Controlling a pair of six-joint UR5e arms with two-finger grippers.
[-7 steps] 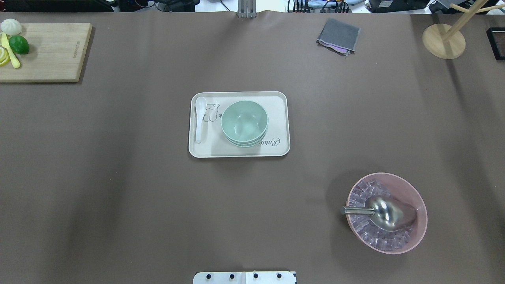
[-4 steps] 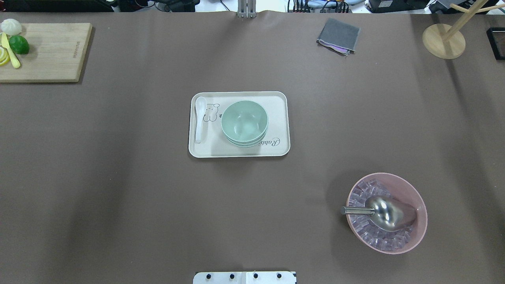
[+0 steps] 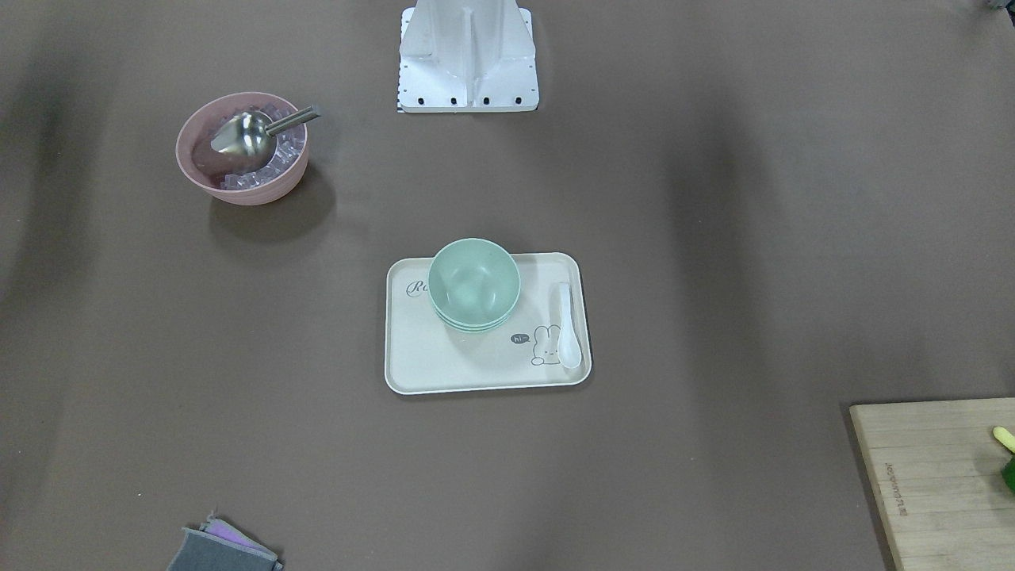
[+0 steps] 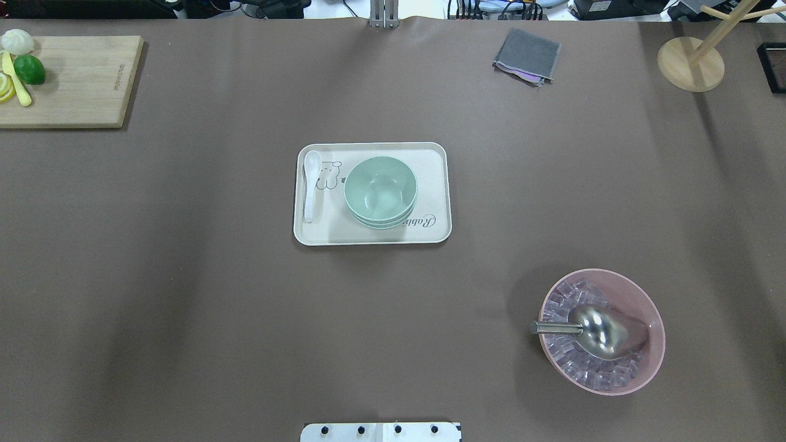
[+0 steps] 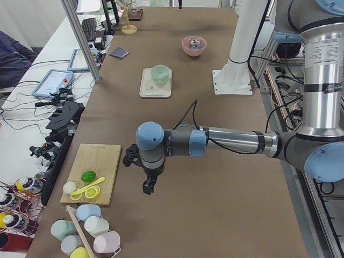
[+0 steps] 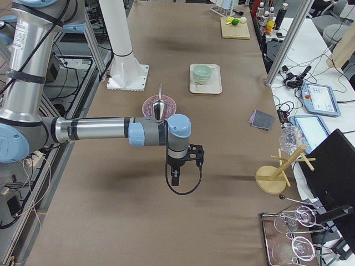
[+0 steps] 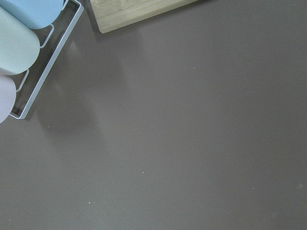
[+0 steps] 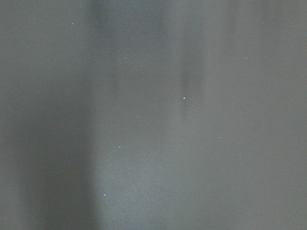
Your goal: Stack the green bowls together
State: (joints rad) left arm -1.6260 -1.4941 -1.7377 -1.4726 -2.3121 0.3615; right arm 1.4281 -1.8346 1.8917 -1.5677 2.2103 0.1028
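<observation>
**Bystanders on the counter**

A cream tray (image 4: 372, 241) with a rabbit drawing sits mid-counter (image 4: 184, 276), and a white spoon (image 4: 311, 184) lies along one short side of it. Well apart, a pink bowl (image 4: 651, 362) holds ice cubes (image 4: 568, 362) and a metal scoop (image 4: 599, 331). A grey cloth (image 4: 528, 54) lies at the far edge. A wooden cutting board (image 4: 80, 86) in one corner carries a lime (image 4: 29, 69).

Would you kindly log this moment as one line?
green bowls: stacked on tray | left claw, right claw: far off | task: done

The cream tray (image 4: 368, 236) carried the script word "Rabbi", cut off where it met the green bowls (image 4: 381, 190). A small grey bubble beside the rabbit drawing (image 3: 544, 346) read "hi". A line printed on the cutting board (image 4: 80, 92) was too small to read.
</observation>
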